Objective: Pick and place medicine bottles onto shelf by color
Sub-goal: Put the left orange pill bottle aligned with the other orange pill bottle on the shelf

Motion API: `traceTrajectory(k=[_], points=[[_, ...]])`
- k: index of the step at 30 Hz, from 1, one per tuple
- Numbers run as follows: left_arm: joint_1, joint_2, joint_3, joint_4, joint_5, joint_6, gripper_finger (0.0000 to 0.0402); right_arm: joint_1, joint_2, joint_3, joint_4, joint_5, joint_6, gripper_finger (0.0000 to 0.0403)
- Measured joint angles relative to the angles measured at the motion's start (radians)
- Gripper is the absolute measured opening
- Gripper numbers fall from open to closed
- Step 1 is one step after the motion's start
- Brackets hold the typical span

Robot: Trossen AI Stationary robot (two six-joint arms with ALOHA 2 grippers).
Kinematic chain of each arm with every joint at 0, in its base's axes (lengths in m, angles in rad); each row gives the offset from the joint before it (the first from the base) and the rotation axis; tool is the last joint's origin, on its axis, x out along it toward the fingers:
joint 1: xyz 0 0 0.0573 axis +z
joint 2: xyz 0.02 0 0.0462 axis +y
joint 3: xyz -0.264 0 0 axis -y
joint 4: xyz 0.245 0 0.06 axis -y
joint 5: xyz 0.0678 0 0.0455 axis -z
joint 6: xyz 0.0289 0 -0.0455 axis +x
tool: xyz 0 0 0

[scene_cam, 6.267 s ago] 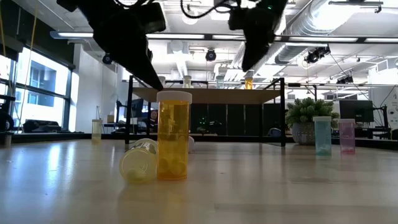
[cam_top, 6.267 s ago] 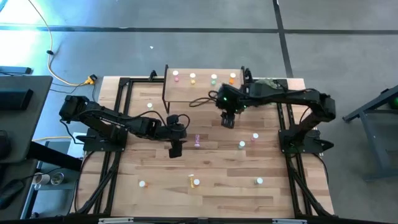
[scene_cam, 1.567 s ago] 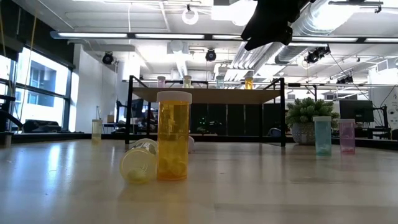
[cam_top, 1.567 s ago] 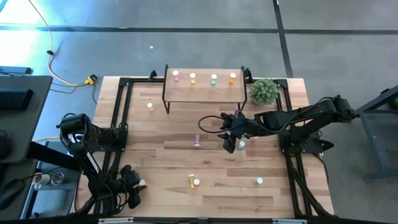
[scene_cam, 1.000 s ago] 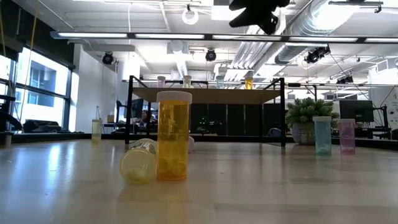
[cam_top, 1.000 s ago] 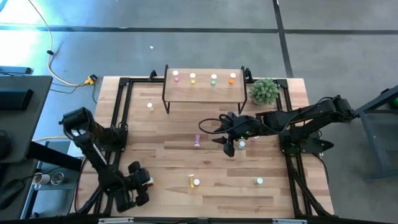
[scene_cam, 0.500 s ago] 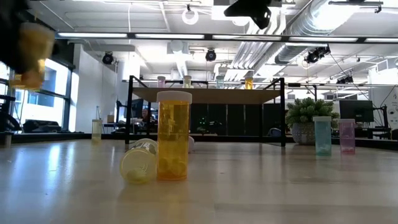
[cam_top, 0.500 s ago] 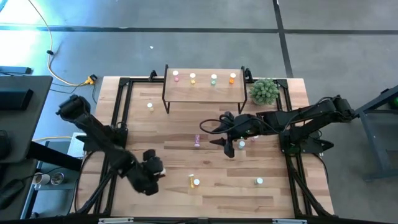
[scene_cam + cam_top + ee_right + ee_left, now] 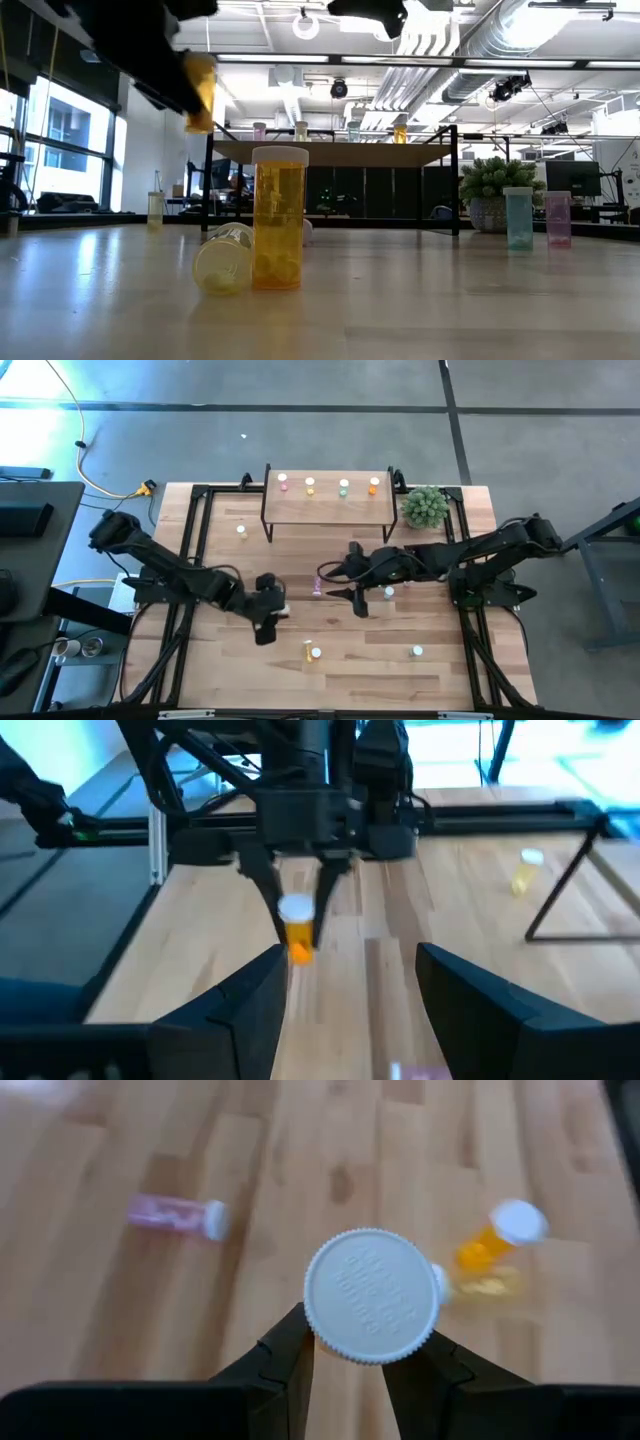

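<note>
My left gripper [image 9: 268, 612] is above the middle of the table, shut on an orange medicine bottle [image 9: 298, 932] with a white cap [image 9: 372, 1295]. It also shows in the low view [image 9: 200, 92]. My right gripper [image 9: 345, 584] is open and empty, above the table to the right of the left gripper, fingers [image 9: 250, 990] pointing toward it. The shelf [image 9: 328, 506] stands at the far edge with a pink, a yellow, a green and an orange bottle on it. A pink bottle [image 9: 317, 586] lies on its side between the grippers. My left gripper pinches the orange bottle by the sides of its body, below the white cap [image 9: 318, 1342], between its two fingers. The fingers come from above, pointing down, along the bottle. The bottle hangs about upright between them, clear of the table [image 9: 200, 100].
Loose bottles stand on the table: an orange one [image 9: 279, 217] upright beside a yellow one [image 9: 224, 262] lying down near the front, a green [image 9: 417, 651] at the near right, a green [image 9: 389, 592] by my right arm, a yellow [image 9: 241, 530] left of the shelf. A potted plant [image 9: 425, 506] stands right of the shelf.
My left gripper has swung from the table's near left corner toward the middle, going right and toward the far edge, carrying the orange bottle clear of the table. My right gripper has moved a little toward the table's left.
</note>
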Motion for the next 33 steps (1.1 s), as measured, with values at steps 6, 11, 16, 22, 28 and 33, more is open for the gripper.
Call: traceTrajectory(k=[6,11,16,22,28,33], points=[[0.116,0.0,0.0,0.008,0.04,0.105,0.0094,-0.024,0.075,0.0,0.048,0.0,-0.096,0.0213],[0.181,0.0,0.0,0.01,0.094,0.162,0.0094,-0.048,0.153,0.0,0.14,0.0,-0.119,0.0213],[0.222,0.0,0.0,0.01,0.099,0.188,0.0094,-0.069,0.217,0.0,0.218,-0.02,-0.119,0.0213],[0.265,0.0,0.0,0.01,0.099,0.204,0.0094,-0.1,0.277,0.0,0.312,-0.05,-0.13,0.0213],[0.302,0.001,0.0,0.009,0.097,0.212,0.0094,-0.153,0.309,-0.001,0.394,-0.115,-0.138,0.0213],[0.322,0.001,0.0,0.014,0.098,0.231,0.0094,-0.188,0.317,0.001,0.437,-0.175,-0.138,0.0213]])
